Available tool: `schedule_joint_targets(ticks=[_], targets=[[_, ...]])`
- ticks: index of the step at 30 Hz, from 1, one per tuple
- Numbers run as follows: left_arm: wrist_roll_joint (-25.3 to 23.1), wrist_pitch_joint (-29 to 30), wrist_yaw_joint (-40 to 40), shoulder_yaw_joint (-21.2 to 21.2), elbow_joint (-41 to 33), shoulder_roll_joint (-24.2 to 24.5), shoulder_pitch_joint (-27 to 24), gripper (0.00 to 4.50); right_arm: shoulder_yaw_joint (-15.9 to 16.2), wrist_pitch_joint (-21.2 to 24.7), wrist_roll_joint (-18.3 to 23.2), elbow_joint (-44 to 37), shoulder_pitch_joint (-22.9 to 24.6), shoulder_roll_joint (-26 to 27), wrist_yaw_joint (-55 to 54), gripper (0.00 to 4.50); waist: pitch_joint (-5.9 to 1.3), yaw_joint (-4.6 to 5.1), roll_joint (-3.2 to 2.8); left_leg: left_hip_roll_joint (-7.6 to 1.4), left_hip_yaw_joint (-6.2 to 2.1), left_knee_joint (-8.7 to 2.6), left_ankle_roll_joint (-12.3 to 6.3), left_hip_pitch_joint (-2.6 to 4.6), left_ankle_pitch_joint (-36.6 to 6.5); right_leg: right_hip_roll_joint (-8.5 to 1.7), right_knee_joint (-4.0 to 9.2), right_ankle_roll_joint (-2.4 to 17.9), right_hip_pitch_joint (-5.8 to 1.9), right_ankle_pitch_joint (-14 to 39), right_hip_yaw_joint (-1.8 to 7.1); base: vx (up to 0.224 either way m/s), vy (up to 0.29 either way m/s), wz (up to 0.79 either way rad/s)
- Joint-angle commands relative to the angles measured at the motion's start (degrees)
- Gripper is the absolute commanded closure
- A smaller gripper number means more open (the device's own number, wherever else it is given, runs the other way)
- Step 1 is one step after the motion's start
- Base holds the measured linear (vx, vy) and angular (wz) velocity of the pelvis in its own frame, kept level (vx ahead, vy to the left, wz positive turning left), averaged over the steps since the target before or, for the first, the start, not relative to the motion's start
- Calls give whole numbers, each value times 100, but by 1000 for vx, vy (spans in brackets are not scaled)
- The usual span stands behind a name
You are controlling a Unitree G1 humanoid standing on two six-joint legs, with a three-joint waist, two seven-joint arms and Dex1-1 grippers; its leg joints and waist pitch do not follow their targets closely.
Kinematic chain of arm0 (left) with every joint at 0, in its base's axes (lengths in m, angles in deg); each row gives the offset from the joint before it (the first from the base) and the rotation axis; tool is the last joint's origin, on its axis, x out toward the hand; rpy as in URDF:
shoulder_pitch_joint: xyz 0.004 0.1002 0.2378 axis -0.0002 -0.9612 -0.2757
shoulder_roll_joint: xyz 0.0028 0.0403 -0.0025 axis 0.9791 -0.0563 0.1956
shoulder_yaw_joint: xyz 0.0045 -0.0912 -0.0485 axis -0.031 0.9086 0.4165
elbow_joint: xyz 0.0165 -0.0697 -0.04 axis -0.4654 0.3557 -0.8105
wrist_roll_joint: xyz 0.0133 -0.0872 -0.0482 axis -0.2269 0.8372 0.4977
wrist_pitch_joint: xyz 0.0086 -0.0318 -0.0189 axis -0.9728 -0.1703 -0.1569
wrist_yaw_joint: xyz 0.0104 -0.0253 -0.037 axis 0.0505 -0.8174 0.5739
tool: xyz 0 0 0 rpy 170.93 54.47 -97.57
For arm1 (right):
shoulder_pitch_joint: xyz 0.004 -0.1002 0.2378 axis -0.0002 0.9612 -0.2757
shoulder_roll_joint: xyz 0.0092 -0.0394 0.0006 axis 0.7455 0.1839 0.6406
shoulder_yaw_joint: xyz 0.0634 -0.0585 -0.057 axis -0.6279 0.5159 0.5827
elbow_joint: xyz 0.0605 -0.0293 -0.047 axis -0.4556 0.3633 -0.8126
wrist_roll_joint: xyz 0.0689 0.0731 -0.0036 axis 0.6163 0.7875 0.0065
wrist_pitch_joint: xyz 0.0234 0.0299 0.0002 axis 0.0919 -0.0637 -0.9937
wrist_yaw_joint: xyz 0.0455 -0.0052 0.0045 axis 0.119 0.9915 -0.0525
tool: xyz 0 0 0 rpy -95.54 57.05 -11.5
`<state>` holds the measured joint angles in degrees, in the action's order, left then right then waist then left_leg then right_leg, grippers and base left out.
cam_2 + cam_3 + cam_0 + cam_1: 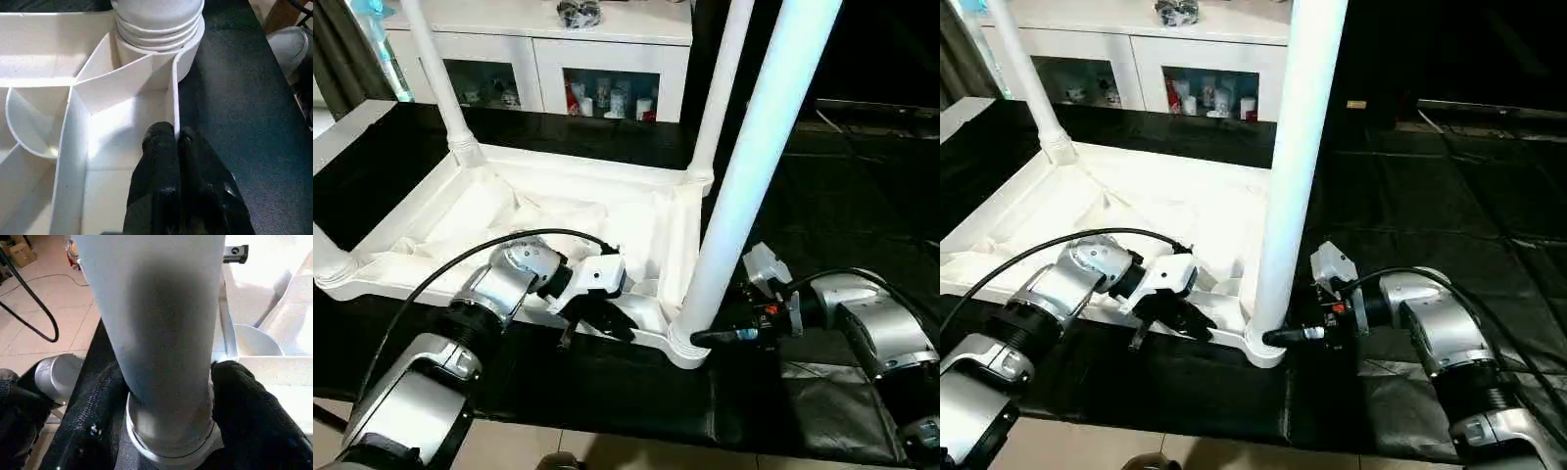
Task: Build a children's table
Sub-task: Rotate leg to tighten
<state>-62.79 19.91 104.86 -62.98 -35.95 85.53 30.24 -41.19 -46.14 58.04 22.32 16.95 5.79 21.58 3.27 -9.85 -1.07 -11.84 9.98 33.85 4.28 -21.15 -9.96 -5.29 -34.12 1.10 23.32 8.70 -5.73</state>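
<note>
The white tabletop (578,162) lies upside down on a black mat, ribbed underside up. Legs stand in its corner sockets: far left (435,69), far right (720,88), near left (325,257) and the near right leg (744,176). My left gripper (176,142) is shut on the thin near rim wall, just left of the near right socket (161,34). My right gripper (705,336) reaches in from the right, low at the near right leg's base. Its fingers (244,406) press against both sides of that leg (156,323).
A white glass-door cabinet (558,59) stands behind the table. The black mat (842,196) spreads to the right and front, ending at a tiled floor (607,455) near my body. A black cable (440,274) loops over my left forearm.
</note>
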Motion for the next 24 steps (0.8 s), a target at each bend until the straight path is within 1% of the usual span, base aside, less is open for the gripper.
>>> schedule_joint_targets(ticks=[1, 6, 7, 8, 9, 11, 12, 14, 15, 16, 17, 18, 19, 20, 21, 22, 23, 24], targets=[[76, -79, 264, -152, -217, -58, 1, 450, -5, 51, 72, -24, -56, 6, 42, 209, -450, 46, -17, -182, -30, -392, -211, 85, -1441, -347, 390, 1231, -317, 1511, 272, 0, 0, 0], [36, -19, 220, -143, -188, -67, 6, 450, 8, 104, 109, -94, -2, 7, 56, 239, -440, 51, -18, -178, -30, -400, -189, 99, -1542, -352, 409, 1205, -318, 1668, 269, 0, 0, 0], [36, 109, 127, -106, -171, -89, 9, 450, -11, 106, 126, -163, 49, 26, 6, 243, -437, 50, -24, -182, -32, -405, -175, 101, -1561, -354, 412, 1189, -319, 1716, 271, 0, 0, 0], [55, 221, 38, -60, -168, -117, 5, 450, -51, 113, 135, -228, 101, 59, -108, 246, -431, 49, -10, -182, -30, -407, -173, 104, -1566, -353, 420, 1174, -316, 1746, 273, 0, 0, 0], [84, 384, -74, 3, -167, -154, 7, 450, -86, 213, 149, -316, 154, 93, -255, 248, -421, 51, -17, -184, -34, -416, -163, 106, -1602, -355, 427, 1159, -312, 1827, 274, 0, 0, 0], [120, 631, -321, 115, -178, -222, 17, 450, -136, 355, 148, -484, 239, 153, -523, 249, -417, 49, -10, -179, -37, -419, -144, 112, -1629, -361, 441, 1104, -316, 1947, 276, 0, 0, 0], [154, 909, -713, 271, -176, -345, 57, 450, -238, 711, 125, -577, 275, 319, -1056, 250, -408, 76, -19, -176, -44, -433, -105, 108, -1640, -347, 442, 1075, -319, 2017, 274, 0, 0, 0], [181, 1113, -1113, 422, -167, -475, 102, 450, -320, 748, 46, -654, 325, 497, -1511, 251, -397, 111, -10, -159, -54, -439, -36, 106, -1719, -352, 460, 1010, -317, 2206, 259, 0, 0, 0], [220, 1316, -1426, 550, -158, -592, 145, 450, -374, 761, -11, -666, 343, 660, -1835, 251, -393, 134, -5, -134, -59, -433, -4, 116, -1801, -367, 507, 892, -312, 2528, 237, 0, 0, 0], [220, 1316, -1426, 550, -158, -592, 145, 450, -374, 761, -11, -666, 343, 660, -1835, 251, -390, 169, -5, -125, -59, -426, 14, 134, -1830, -375, 544, 818, -287, 2699, 234, 0, 0, 0], [283, 1693, -2069, 796, -138, -838, 242, 450, -515, 839, -120, -572, 305, 1068, -2605, 252, -388, 201, 4, -122, -66, -431, 11, 115, -1824, -375, 548, 787, -302, 2731, 229, 0, 0, 0], [292, 1915, -2412, 909, -102, -963, 305, 450, -564, 888, -189, -478, 253, 1259, -2968, 253, -387, 261, -3, -110, -88, -442, 46, 61, -1779, -367, 534, 742, -327, 2745, 206, 0, 0, 0], [296, 2031, -2684, 993, -52, -1066, 363, 450, -585, 887, -273, -369, 192, 1411, -3263, 254, -395, 337, 2, -95, -102, -446, 81, 49, -1802, -360, 544, 667, -329, 2837, 178, 0, 0, 0], [301, 2069, -2770, 1022, -38, -1104, 382, 450, -587, 894, -299, -337, 172, 1454, -3350, 254, -389, 382, 16, -81, -99, -443, 70, 42, -1808, -351, 570, 625, -328, 2897, 170, 0, 0, 0], [324, 2243, -3180, 1161, 25, -1289, 473, 450, -598, 927, -423, -185, 80, 1659, -3773, 254, -389, 448, 26, -58, -86, -421, 1, 31, -1695, -341, 584, 614, -324, 2851, 177, 0, 0, 0], [337, 2268, -3375, 1223, 50, -1385, 517, 450, -622, 948, -487, -88, 12, 1775, -4031, 254, -395, 463, 35, -56, -83, -412, -16, 37, -1649, -345, 589, 631, -320, 2820, 177, 0, 0, 0], [338, 2276, -3412, 1233, 52, -1403, 524, 450, -633, 965, -498, -71, -3, 1801, -4092, 254, -398, 485, 38, -46, -78, -405, -49, 25, -1594, -342, 587, 651, -328, 2780, 177, 0, 0, 0], [337, 2323, -3661, 1298, 66, -1525, 570, 450, -701, 1084, -569, 41, -101, 1971, -4494, 254, -406, 488, 42, -35, -68, -396, -110, 9, -1452, -336, 581, 661, -338, 2666, 185, 0, 0, 0]])
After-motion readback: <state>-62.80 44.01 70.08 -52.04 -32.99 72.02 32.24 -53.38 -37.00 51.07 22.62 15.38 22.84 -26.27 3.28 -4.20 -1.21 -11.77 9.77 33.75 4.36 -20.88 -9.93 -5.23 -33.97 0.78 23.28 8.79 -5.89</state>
